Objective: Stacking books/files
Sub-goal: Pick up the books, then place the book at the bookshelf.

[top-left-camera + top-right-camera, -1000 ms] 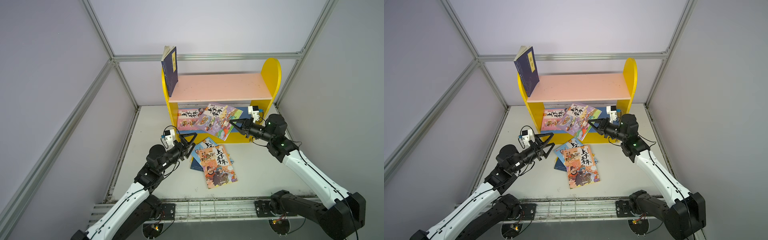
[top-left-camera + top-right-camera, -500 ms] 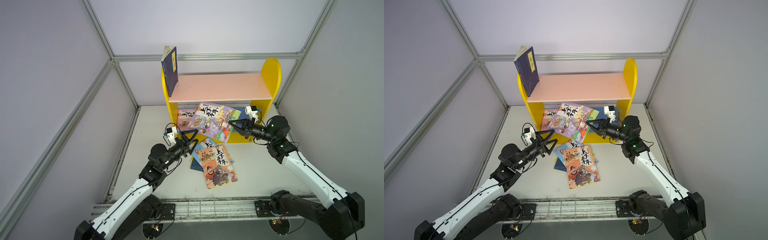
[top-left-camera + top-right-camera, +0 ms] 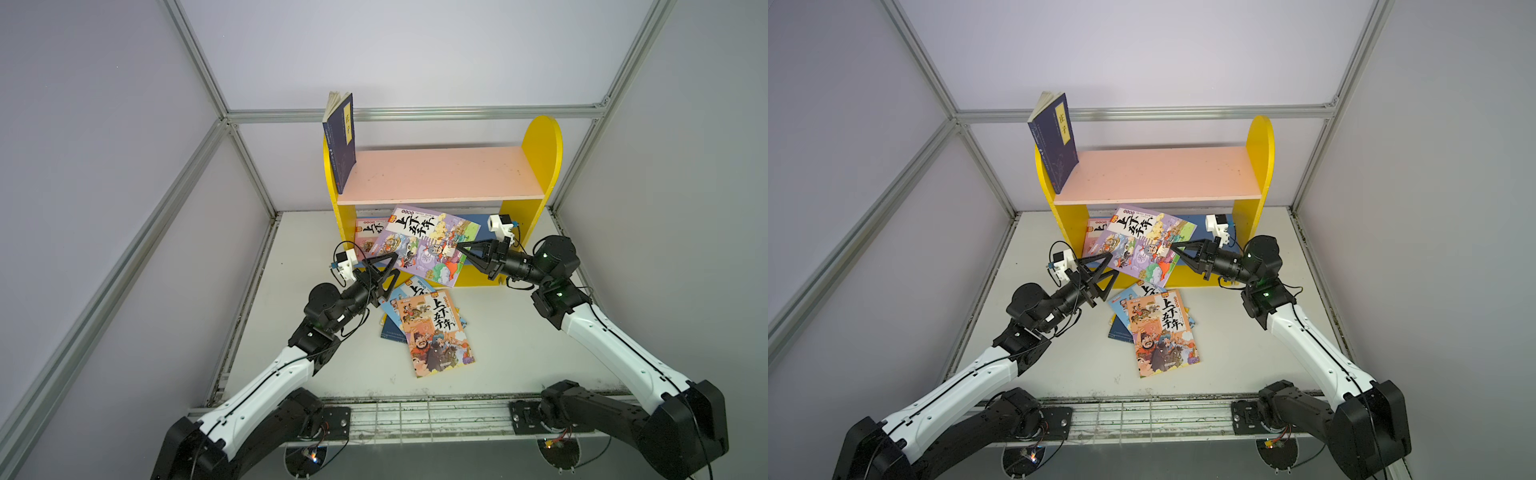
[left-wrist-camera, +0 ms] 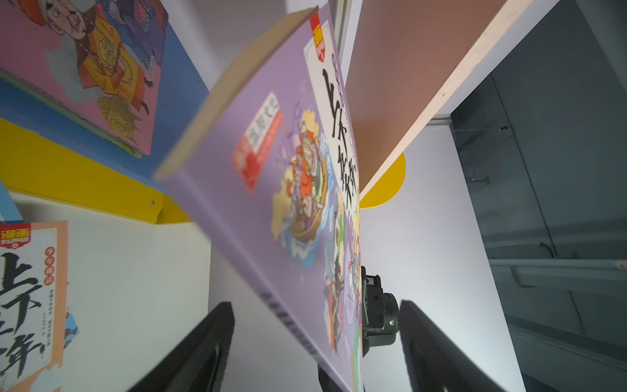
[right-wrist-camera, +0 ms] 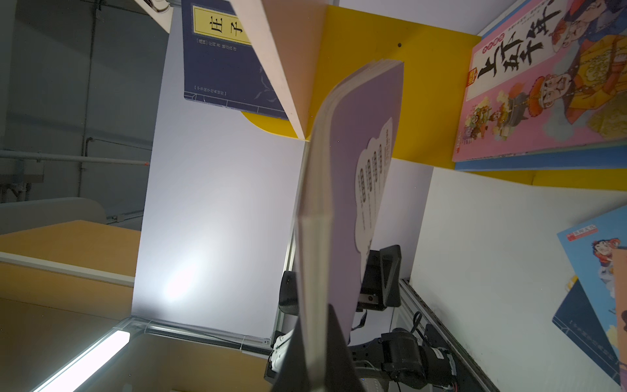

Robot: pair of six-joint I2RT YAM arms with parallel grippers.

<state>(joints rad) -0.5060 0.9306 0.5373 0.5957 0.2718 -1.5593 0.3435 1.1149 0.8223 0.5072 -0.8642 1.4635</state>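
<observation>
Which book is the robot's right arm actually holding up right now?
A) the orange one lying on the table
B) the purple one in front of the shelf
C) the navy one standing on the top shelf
B: the right arm's jaws are shut on one edge of the purple book, which hangs tilted in the air in front of the yellow shelf instead of lying flat.

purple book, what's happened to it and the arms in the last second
The right gripper, shut on the purple book, has lifted it off the lower shelf toward the left arm. The left gripper has advanced until the book's edge sits between its open, narrowing jaws. The navy book, pink book and orange book stayed put.
</observation>
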